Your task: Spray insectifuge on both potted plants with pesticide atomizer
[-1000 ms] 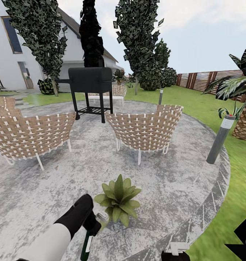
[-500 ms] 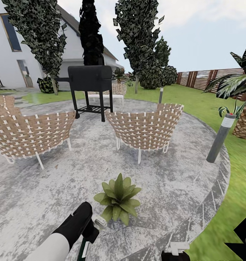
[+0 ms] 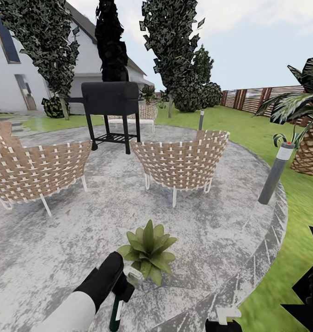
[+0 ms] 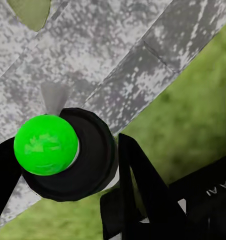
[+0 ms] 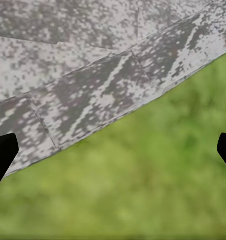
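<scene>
One potted plant (image 3: 148, 251), a low rosette of pointed green leaves, stands on the stone patio (image 3: 212, 240) of the garden. Just in front of it my left gripper (image 3: 122, 291) is shut on the pesticide atomizer (image 3: 115, 314), a slim dark-green bottle with a white band. Its grey nozzle (image 3: 135, 277) sits close to the plant's near leaves. In the left wrist view the atomizer (image 4: 88, 160) shows end-on with a bright green round end, between black fingers (image 4: 138, 190). My right gripper (image 3: 223, 322) hangs low over the patio's edge, open, its fingertips (image 5: 0, 155) far apart with nothing between them.
Two woven chairs (image 3: 179, 161) (image 3: 34, 168) and a black grill (image 3: 109, 99) stand further back on the patio. A grey lamp post (image 3: 273, 174) stands on the patio's right rim, beside a palm (image 3: 309, 152). Lawn (image 3: 276, 276) and a slat fence (image 3: 262, 99) lie to the right.
The head view has shifted slightly. My left gripper with the atomizer has moved a little right, bringing the nozzle nearer the plant.
</scene>
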Controlling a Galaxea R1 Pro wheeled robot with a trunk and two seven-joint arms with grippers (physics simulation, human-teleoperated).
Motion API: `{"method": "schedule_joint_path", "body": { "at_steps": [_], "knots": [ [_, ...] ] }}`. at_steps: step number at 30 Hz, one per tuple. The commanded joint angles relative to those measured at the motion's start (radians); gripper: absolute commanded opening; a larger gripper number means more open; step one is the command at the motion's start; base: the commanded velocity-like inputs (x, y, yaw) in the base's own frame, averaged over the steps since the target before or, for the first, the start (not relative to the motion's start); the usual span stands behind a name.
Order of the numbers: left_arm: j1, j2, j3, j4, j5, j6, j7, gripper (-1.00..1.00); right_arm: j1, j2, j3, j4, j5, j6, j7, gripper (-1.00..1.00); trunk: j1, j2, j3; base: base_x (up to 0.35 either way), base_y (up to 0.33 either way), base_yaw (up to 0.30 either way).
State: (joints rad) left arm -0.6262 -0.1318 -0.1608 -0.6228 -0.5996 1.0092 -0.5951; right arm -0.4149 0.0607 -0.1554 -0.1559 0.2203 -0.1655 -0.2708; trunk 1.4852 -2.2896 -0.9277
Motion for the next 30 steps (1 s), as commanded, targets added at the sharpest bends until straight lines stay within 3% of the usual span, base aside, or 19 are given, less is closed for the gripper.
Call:
{"method": "schedule_joint_path", "body": {
  "at_steps": [1,5,8,15,19,22,30],
  "knots": [
    [-0.012,-0.008,-0.002,-0.001,-0.013,0.004,-0.012,-1.0,-0.001,0.001,-0.008,0.001,0.01,-0.003,-0.002,1.0,0.0,0.0,-0.001,0.0,0.0,0.0],
    [-0.089,-0.038,0.0,0.016,-0.009,0.013,-0.015,-1.0,-0.001,0.001,-0.009,0.001,0.01,-0.003,-0.002,1.0,0.0,0.0,-0.001,0.0,0.0,0.0],
    [-0.105,-0.043,0.001,0.018,-0.01,0.015,-0.015,-1.0,0.0,0.001,-0.009,0.001,0.01,-0.003,-0.002,1.0,0.0,0.0,-0.001,0.0,0.0,0.0],
    [-0.087,-0.035,-0.012,0.049,-0.02,0.009,-0.011,-1.0,0.0,0.001,-0.009,0.001,0.009,-0.003,-0.002,1.0,0.0,0.0,-0.004,0.0,0.0,0.0],
    [-0.033,-0.03,-0.023,0.043,-0.032,0.001,-0.007,-1.0,-0.001,0.001,-0.009,0.001,0.008,-0.002,-0.002,1.0,0.0,0.0,-0.009,0.0,0.0,0.0],
    [-0.022,-0.029,-0.025,0.039,-0.034,0.0,-0.006,-1.0,-0.001,0.0,-0.01,0.0,0.008,-0.002,-0.003,1.0,0.0,0.0,-0.012,0.0,0.0,0.0],
    [-0.029,-0.032,-0.022,0.037,-0.033,0.003,-0.006,-1.0,0.0,-0.001,-0.01,-0.001,0.008,-0.002,-0.004,1.0,0.03,-0.056,-0.04,0.0,0.0,0.0]
  ]
}}
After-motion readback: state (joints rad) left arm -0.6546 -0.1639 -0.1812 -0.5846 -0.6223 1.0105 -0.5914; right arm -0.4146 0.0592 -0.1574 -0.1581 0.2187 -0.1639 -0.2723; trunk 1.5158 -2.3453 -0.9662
